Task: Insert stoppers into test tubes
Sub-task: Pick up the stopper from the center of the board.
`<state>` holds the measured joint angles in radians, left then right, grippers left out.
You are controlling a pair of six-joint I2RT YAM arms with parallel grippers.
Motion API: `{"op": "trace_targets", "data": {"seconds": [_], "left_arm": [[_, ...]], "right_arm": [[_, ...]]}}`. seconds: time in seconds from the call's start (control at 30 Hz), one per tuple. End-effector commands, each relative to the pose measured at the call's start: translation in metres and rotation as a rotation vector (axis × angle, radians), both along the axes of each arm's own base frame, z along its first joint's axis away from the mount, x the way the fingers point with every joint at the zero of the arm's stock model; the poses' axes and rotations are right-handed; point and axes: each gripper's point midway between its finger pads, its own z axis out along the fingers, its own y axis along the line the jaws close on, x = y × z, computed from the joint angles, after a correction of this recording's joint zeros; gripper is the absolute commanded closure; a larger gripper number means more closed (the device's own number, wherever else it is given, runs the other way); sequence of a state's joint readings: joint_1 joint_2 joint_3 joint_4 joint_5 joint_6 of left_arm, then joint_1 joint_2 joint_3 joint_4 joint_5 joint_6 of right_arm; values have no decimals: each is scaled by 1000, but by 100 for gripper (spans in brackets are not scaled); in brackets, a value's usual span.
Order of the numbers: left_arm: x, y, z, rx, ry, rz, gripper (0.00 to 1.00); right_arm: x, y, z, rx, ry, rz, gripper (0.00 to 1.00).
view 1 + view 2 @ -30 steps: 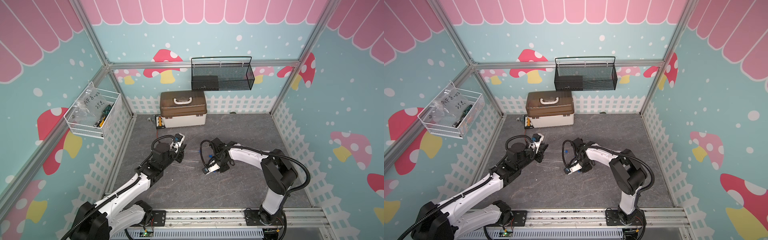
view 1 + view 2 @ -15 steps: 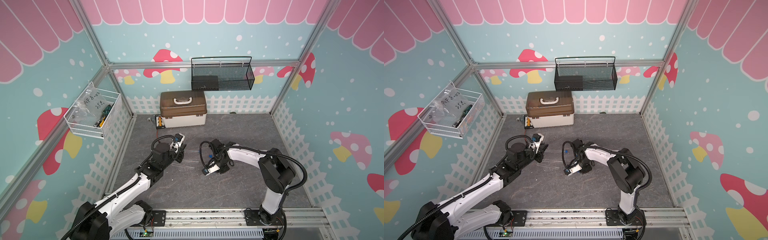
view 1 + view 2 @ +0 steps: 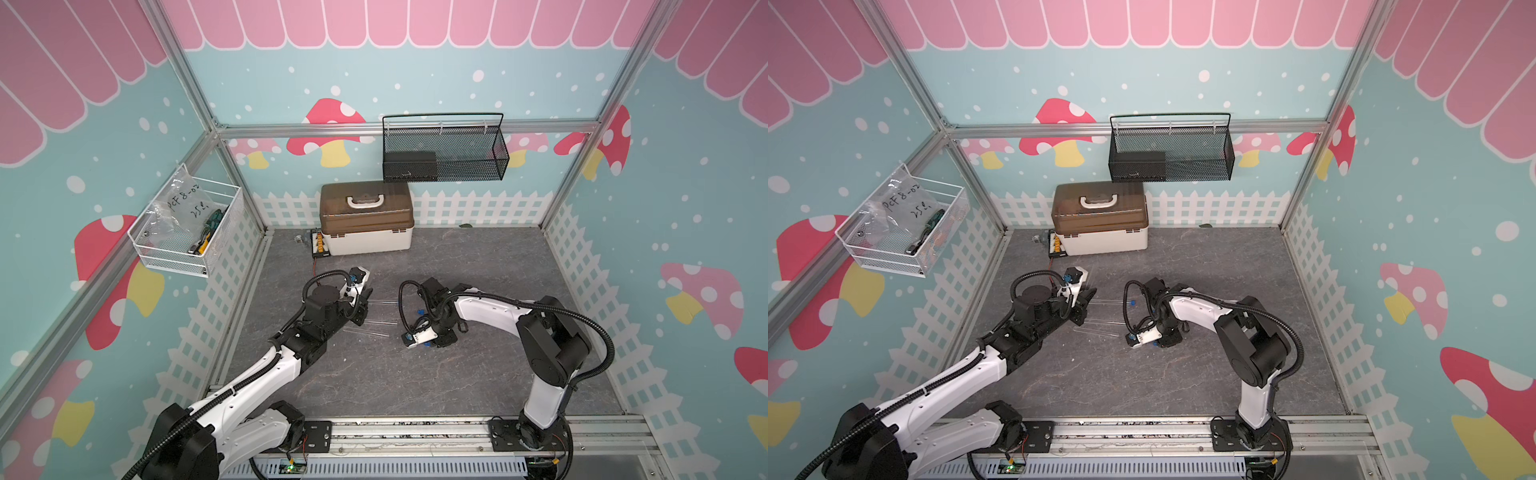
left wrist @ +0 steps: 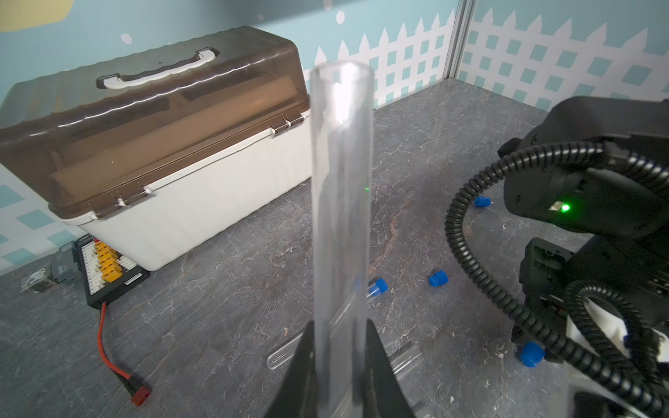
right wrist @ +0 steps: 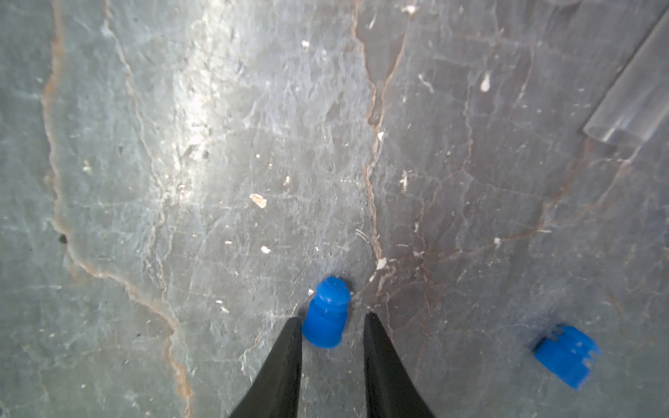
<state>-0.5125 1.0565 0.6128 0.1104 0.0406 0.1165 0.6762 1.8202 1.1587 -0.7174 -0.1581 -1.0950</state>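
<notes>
My left gripper (image 4: 338, 325) is shut on a clear test tube (image 4: 342, 217), whose open mouth points away from it; in a top view it shows as the left gripper (image 3: 361, 305). Two more test tubes (image 4: 286, 356) (image 4: 407, 358) lie on the floor beneath it. A further tube carries a blue stopper (image 4: 378, 286). My right gripper (image 5: 332, 317) points down at the floor, open. A loose blue stopper (image 5: 325, 325) lies at its fingertips, close to one finger and clear of the other. Another stopper (image 5: 564, 354) lies nearby.
A brown-lidded white box (image 3: 365, 218) stands at the back wall with a connector board (image 4: 105, 267) and a red lead beside it. Loose stoppers (image 4: 438, 278) (image 4: 482, 201) lie between the arms. The right arm's black cable (image 4: 470, 231) loops close to the tubes.
The right arm's wrist has shifted slightly over the floor near the stoppers. The left arm holds still with the tube.
</notes>
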Motion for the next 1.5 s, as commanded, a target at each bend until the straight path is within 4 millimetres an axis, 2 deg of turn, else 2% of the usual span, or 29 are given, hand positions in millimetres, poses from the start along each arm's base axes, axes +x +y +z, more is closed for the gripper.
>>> {"op": "trace_targets", "data": {"seconds": [0.0,0.2,0.37,0.57,0.77,0.9,1.2,1.33,1.47], "left_arm": [[0,0,0,-1,-13,-5,100],[1,-1,-1,0,-9,-8,100],[1,0,-2,3,-9,-5,100],[0,0,-2,2,-9,-7,100],[0,0,0,-1,-14,-7,100],[0,-1,0,-5,-11,-12,100],[0,-1,-2,3,-8,-10,100],[0,0,-3,7,-6,-8,100],[0,0,-3,8,-7,-7,100]], "right_arm": [[-12,2,1,15,48,-39,72],[-14,2,0,26,53,-72,72],[-13,5,3,40,54,-120,67],[-10,8,11,69,57,-234,63],[-13,0,12,52,77,-413,59],[-18,-5,8,50,52,-393,56],[3,1,17,78,-74,-270,55],[3,8,18,93,-49,-248,55],[-2,12,8,95,-5,-240,57]]}}
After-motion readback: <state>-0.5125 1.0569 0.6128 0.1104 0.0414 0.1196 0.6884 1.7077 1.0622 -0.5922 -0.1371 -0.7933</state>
